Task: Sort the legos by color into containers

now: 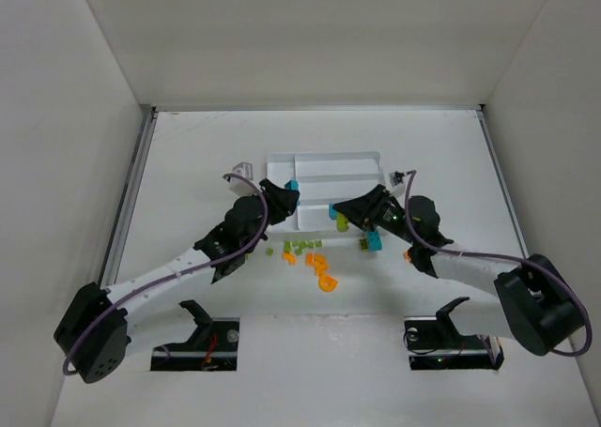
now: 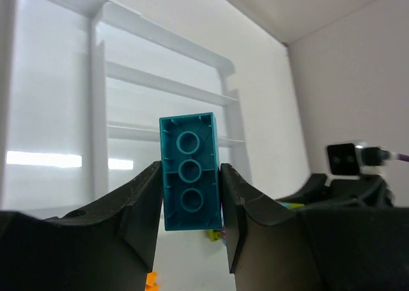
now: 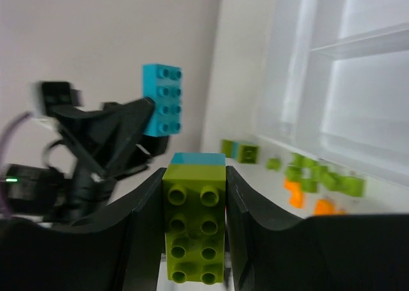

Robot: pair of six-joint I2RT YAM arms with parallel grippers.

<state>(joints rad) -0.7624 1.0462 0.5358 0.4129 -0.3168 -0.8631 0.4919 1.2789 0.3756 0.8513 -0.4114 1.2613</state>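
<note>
On the white table (image 1: 188, 164) the tray (image 1: 329, 164) lies in the middle, and both arms reach to its near edge. The left gripper (image 2: 190, 201) is closed narrow on a teal brick (image 2: 188, 144), raised over the left part of the tray. The right gripper (image 3: 195, 188) clamps a lime brick (image 3: 193, 233), and a teal piece (image 3: 197, 158) seems joined to its far end. The loose bricks (image 1: 310, 258) lie on the table just before the tray.

I judge the step to be carrying. Next, each brick must go over its own section and be released. The two grippers are near each other, and the tray walls are low. There is more free room over the far part of the tray.
</note>
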